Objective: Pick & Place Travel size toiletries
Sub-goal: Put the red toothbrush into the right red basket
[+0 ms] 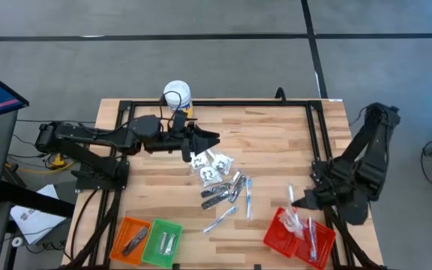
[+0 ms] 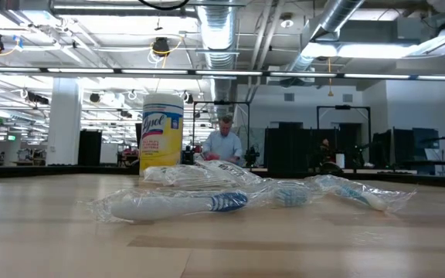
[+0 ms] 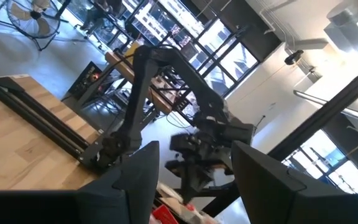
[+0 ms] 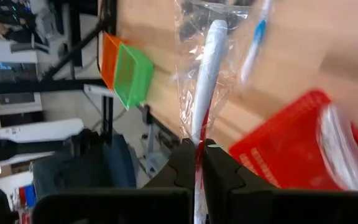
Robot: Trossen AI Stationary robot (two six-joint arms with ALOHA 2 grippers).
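Observation:
The travel size toiletries (image 1: 220,176) lie heaped at the table's middle: white sachets, wrapped sticks and dark narrow pieces. The low view shows the same pile (image 2: 230,193). My left gripper (image 1: 205,142) hovers level over the pile's far left side. It is open, and the left wrist view shows nothing between its fingers (image 3: 194,186). My right gripper (image 1: 295,202) hangs at the far left corner of the red basket (image 1: 280,238). It is shut on a white stick in a clear wrapper (image 4: 207,68). My right gripper pinches the wrapped stick partway along its length between its two fingers. The fingers slant down toward the table and cross the stick. The stick reaches out on both sides of them, beside the red basket (image 4: 278,149). Whether its far end touches the table does not show.
A yellow canister with a white lid (image 1: 177,96) stands at the far edge. An orange basket (image 1: 130,236) and a green basket (image 1: 163,241) sit at the near left, each with items inside. Wrapped items (image 1: 310,232) lie in the red basket. A black frame (image 1: 310,135) borders the table.

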